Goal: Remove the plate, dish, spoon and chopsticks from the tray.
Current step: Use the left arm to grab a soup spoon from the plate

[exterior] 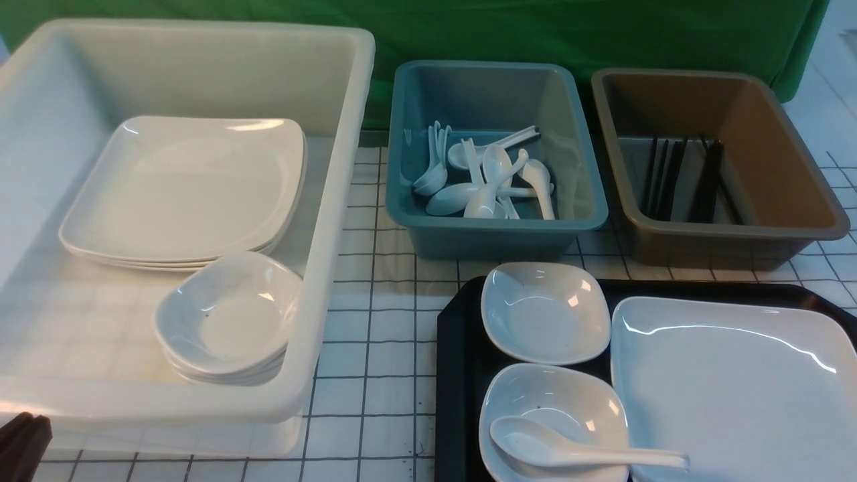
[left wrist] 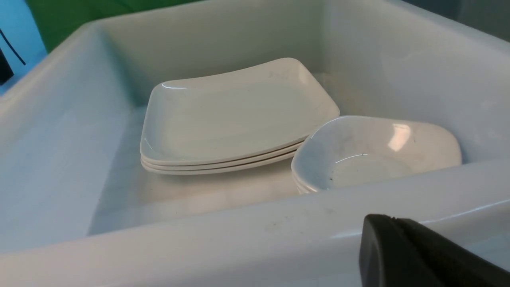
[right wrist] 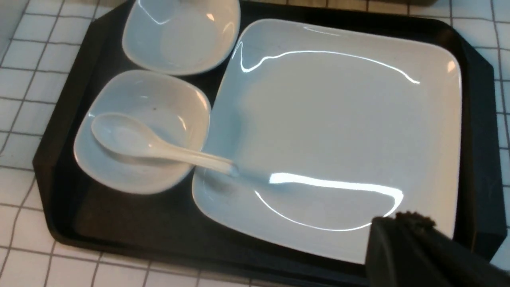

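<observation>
The black tray (exterior: 458, 348) lies at the front right. On it the large white plate (exterior: 736, 388) fills the right side. Two small white dishes stand to its left: the far dish (exterior: 546, 311) is empty, and the near dish (exterior: 569, 398) holds the white spoon (exterior: 576, 452), whose handle reaches over the plate's rim. No chopsticks show on the tray. My right gripper (right wrist: 398, 218) is shut and empty, hovering over the plate's (right wrist: 338, 131) near corner. My left gripper (exterior: 23, 435) is shut and empty, just outside the white tub's front wall.
A big white tub (exterior: 335, 201) on the left holds a stack of large plates (exterior: 187, 187) and a stack of small dishes (exterior: 227, 314). Behind the tray, a blue tub (exterior: 495, 234) holds several white spoons and a brown tub (exterior: 770, 134) holds black sticks.
</observation>
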